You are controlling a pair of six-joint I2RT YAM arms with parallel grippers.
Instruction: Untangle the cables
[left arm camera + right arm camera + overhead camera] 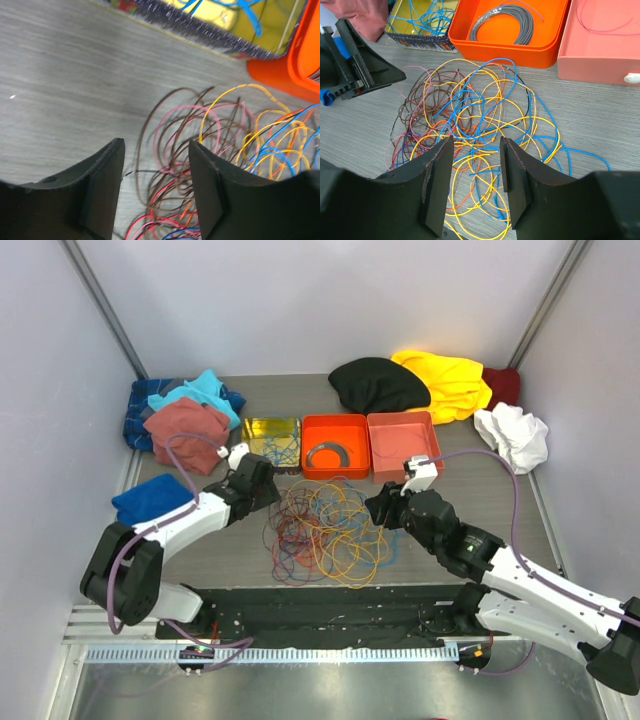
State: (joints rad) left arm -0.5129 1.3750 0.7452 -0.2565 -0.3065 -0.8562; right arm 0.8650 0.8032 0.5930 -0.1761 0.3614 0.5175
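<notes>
Item one, the left gripper (157,146): jaws spread, nothing clamped. Brown and pink loops of the cables (200,130) lie on the grey table (75,75) under the gap and just beyond the tips. One thin dark strand crosses between the fingers (102,190). Ahead and to its right stands a corner of the orange tray (280,70). Further ahead is the yellow tin (260,25), with blue wire inside.

Item two, the right gripper (476,143): jaws spread, holding nothing. It hangs over the near edge of the tangle, and yellow and blue strands show through the gap. The bulk of the heap lies directly ahead on the table, between the two grippers. The orange tray, past the heap, holds a coiled grey strip (507,20). Ahead and to its right sits the salmon tray (600,50), touching the orange one, with a single pink wire (605,22) in it.

Item three, the surroundings. Behind and beside the left arm:
- a rust cloth (187,428)
- a light blue cloth (205,390)
- a folded blue cloth (150,498)

Far beyond the trays:
- a black cloth (378,385)
- a yellow cloth (445,380)
- a dark red cloth (503,385)

Off to the right gripper's far right lies a white cloth (512,435). None of the cloths touches the tangle.
</notes>
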